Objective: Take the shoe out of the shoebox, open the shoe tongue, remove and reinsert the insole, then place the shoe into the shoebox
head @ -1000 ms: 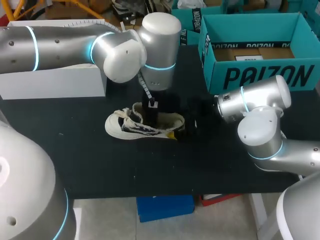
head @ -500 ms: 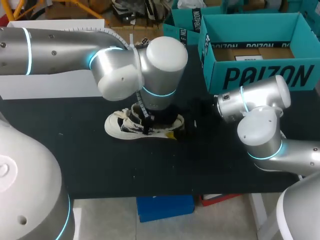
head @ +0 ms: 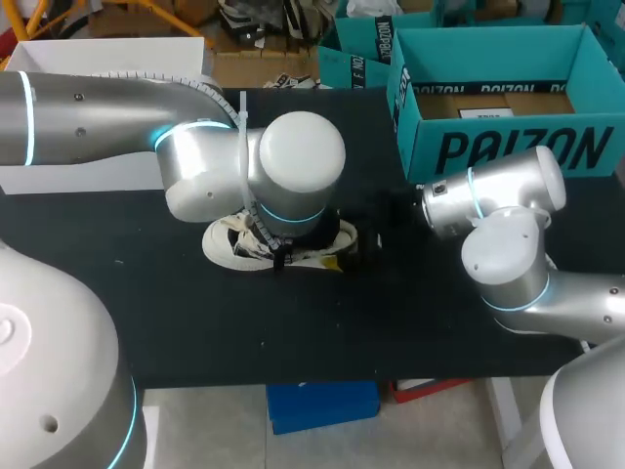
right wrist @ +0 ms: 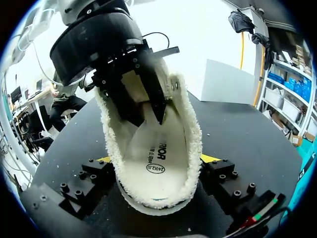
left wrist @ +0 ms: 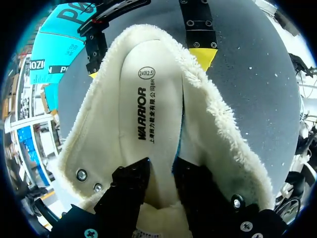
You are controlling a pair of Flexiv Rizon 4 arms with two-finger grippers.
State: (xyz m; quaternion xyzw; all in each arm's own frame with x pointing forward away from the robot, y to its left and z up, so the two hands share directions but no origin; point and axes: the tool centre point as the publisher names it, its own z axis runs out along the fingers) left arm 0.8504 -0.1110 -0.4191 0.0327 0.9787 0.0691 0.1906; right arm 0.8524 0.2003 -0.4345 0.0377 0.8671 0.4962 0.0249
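Right gripper [right wrist: 156,159] clamped across heel of fleece-lined white shoe [right wrist: 190,144]. Left gripper [left wrist: 161,167] inside, at smooth oval insole [left wrist: 148,99]; closure cannot be told.

The shoe [head: 227,244], lying mid-surface, is showing a cream-white upper with dark navy patterning along its side. The surface [head: 293,332] is showing plain black. Inside the shoe, a cream fleece lining [left wrist: 228,134] is ringing an off-white insole [left wrist: 153,89], which is carrying black print and an oval black-outlined stamp. At one o'clock the shoebox [head: 508,147] is showing teal walls with large black lettering, a black band inside and a brown floor. The left arm [head: 98,127] and right arm [head: 508,195] are gleaming silver with glowing cyan rings. The right pincer [right wrist: 157,159] is showing black with yellow tips, and the left pincer [left wrist: 161,171] is showing black. At ten o'clock a white box [head: 107,47] is sitting.
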